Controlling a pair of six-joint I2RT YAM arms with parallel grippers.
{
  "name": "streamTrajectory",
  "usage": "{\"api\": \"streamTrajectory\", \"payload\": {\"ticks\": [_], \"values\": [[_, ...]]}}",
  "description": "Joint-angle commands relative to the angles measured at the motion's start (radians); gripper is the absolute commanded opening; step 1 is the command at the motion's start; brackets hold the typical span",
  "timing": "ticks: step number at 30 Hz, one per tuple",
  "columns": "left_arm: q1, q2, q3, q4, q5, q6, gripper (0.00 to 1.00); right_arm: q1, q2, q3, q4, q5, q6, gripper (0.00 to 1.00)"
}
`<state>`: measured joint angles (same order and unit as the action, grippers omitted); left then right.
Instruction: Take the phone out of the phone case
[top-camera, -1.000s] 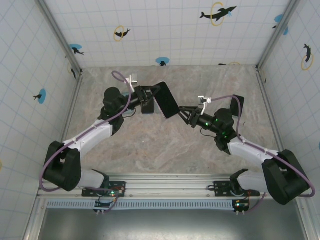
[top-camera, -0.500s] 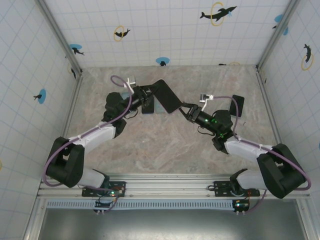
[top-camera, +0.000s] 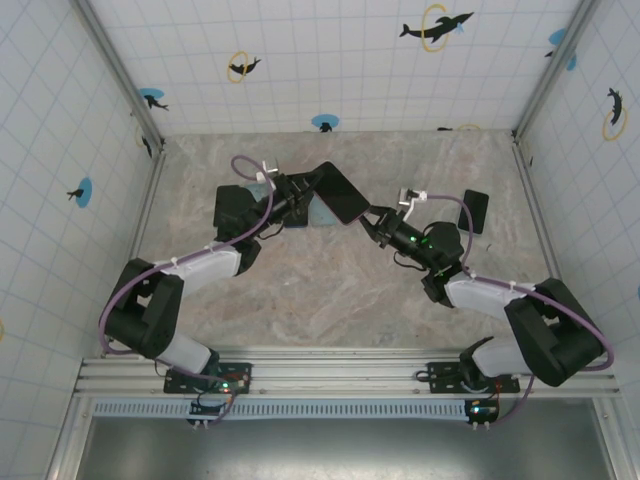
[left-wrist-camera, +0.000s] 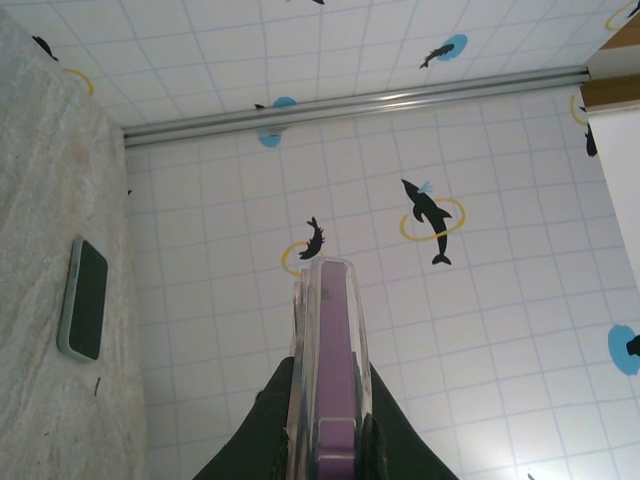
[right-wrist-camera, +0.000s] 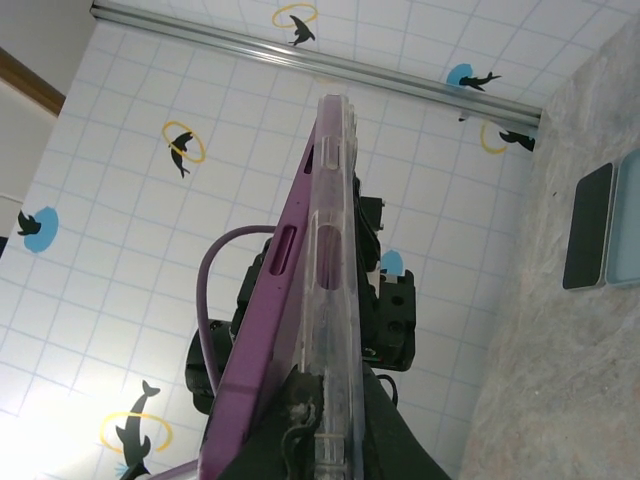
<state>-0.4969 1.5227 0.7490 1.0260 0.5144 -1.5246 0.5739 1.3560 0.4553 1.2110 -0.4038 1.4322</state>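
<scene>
Purple phone (right-wrist-camera: 262, 330) in clear plastic phone case (right-wrist-camera: 332, 220): held aloft, edge-on, over the grey marbled surface (top-camera: 330, 290). One long side gapes from the case. Left end effector (left-wrist-camera: 330, 405) is clamped across both, likely as anchor. Right end effector (right-wrist-camera: 325, 415) is pinched shut on the case rim, probably to peel it.

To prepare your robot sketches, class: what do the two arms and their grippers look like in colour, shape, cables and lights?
The left arm and right arm have white link shells between bulky black joints. A purple cable loops along each. Green lights glow near the right wrist. The left gripper and right gripper are black and two-fingered.
</scene>
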Motion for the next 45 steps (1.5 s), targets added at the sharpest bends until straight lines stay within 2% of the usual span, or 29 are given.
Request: {"api": "streamTrajectory", "payload": {"ticks": [1,5,11,14,21,26,33,45], "values": [[-0.008,0.025,0.008,0.000,-0.011,0.007,0.12,0.001,-0.007,-0.005,0.143,0.007,0.013,0.00],[-0.008,0.029,0.017,-0.018,-0.017,0.017,0.25,-0.012,-0.025,-0.031,0.125,0.074,0.017,0.00],[-0.009,0.019,0.027,-0.076,-0.019,0.033,0.59,-0.033,-0.059,-0.050,0.083,0.152,-0.031,0.00],[-0.022,0.006,0.023,-0.105,-0.034,0.043,0.66,-0.044,-0.069,-0.052,0.059,0.205,-0.076,0.00],[-0.142,-0.069,-0.069,-0.094,-0.164,0.016,0.69,-0.032,-0.092,-0.057,-0.028,0.436,-0.211,0.00],[-0.274,-0.079,-0.100,-0.031,-0.301,-0.044,0.69,-0.019,-0.068,-0.047,-0.042,0.509,-0.243,0.00],[-0.369,-0.005,-0.032,0.033,-0.356,-0.097,0.68,-0.006,-0.011,-0.042,0.009,0.499,-0.228,0.00],[-0.394,0.099,0.013,0.120,-0.380,-0.149,0.64,0.014,0.012,-0.060,0.073,0.493,-0.225,0.00]]}}
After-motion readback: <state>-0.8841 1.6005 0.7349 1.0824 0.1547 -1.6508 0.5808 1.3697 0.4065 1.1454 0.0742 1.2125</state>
